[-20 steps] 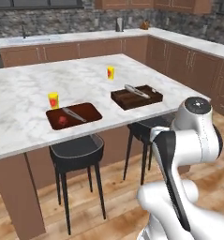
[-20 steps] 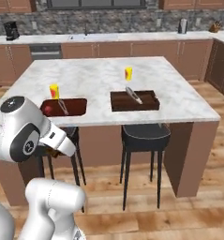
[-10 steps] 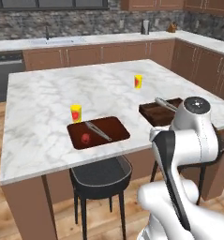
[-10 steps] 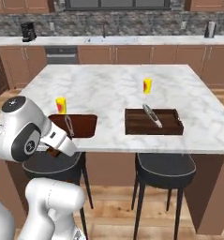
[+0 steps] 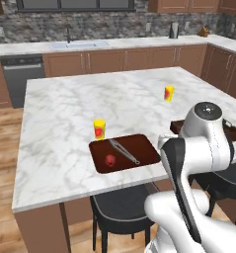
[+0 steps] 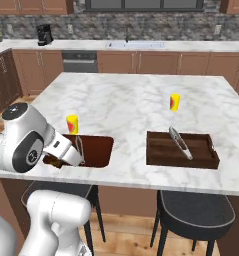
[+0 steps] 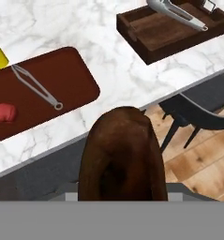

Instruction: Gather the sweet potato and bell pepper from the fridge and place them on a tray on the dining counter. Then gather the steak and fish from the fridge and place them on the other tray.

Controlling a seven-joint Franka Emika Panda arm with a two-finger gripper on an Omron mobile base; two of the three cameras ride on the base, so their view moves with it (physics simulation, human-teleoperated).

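Gripper closed on brown sweet potato, above tabletop edge. Flat tray holds red piece and tongs. Judgement: task early; potato not yet placed, steak and fish remain.

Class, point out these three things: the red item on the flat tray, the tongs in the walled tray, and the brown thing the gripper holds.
Red item (image 5: pixel 109 159), left base view: its centre.
Tongs (image 6: pixel 181 143), right base view: mid-arm.
Brown sweet potato (image 7: pixel 122 154), hand view: its upper face.
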